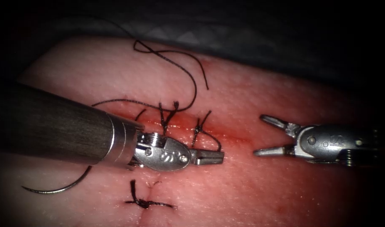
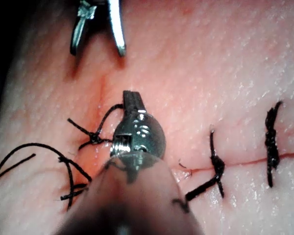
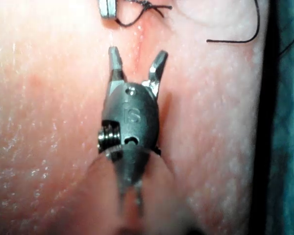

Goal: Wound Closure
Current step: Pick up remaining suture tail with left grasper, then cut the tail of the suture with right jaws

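Steel left tool (image 1: 217,157) clamps thread (image 1: 209,135) | right tool (image 1: 264,136) spread, empty | needle (image 1: 58,188) loose on tissue (image 1: 285,193)

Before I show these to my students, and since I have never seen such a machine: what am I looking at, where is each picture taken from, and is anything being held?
This is a surgical practice robot stitching a cut in pink pork belly tissue. One picture looks down from above and in front; the other two come from small cameras riding on each arm. The left arm's silver two-jawed gripper is shut on a loop of thin black thread beside a knotted stitch. The right arm's matching gripper is open and holds nothing. The curved steel needle lies loose on the tissue, below the left arm's shaft, held by neither tool. Several tied black stitches already cross the cut.
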Robot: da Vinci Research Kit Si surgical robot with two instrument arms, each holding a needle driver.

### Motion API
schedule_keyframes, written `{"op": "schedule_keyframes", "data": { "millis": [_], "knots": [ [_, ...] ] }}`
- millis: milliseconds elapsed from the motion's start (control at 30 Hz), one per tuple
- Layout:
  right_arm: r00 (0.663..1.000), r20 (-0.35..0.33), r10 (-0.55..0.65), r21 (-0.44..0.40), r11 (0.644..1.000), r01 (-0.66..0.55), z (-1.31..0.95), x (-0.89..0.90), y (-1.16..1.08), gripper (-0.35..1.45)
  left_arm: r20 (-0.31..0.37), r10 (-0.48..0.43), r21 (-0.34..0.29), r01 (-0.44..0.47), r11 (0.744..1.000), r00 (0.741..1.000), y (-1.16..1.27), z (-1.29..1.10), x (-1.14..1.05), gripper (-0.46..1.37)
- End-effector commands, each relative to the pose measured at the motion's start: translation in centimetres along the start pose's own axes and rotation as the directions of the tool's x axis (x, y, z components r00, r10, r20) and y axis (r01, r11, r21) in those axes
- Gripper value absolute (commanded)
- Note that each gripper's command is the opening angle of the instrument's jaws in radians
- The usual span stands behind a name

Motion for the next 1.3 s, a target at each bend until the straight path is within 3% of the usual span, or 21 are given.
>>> {"op": "schedule_keyframes", "data": {
  "millis": [33, 367, 867, 1300],
  "knots": [
    [1.0, -0.003, -0.008, 0.007, 1.0, 0.008, 0.01, 0.0, 0.01, 0.99, 0.002, -0.001, -0.005, 0.001, 1.0, 1.0, 0.0, -0.01, 0.0, -0.35],
    [0.992, -0.058, -0.112, 0.076, 0.99, 0.116, 0.22, -0.05, -0.08, 1.0, 0.015, 0.041, 0.008, -0.041, 0.999, 0.999, -0.04, -0.14, 0.11, -0.35],
    [0.975, -0.139, -0.171, 0.003, 0.985, 0.173, 0.48, 0.02, -0.09, 1.16, 0.021, 0.055, 0.005, -0.055, 0.998, 0.998, -0.04, -0.22, 0.23, -0.35],
    [0.934, -0.282, -0.218, 0.036, 0.971, 0.237, 0.97, -0.05, -0.23, 1.16, 0.018, 0.056, 0.004, -0.056, 0.998, 0.998, -0.05, -0.29, 0.29, -0.35]
  ]
}}
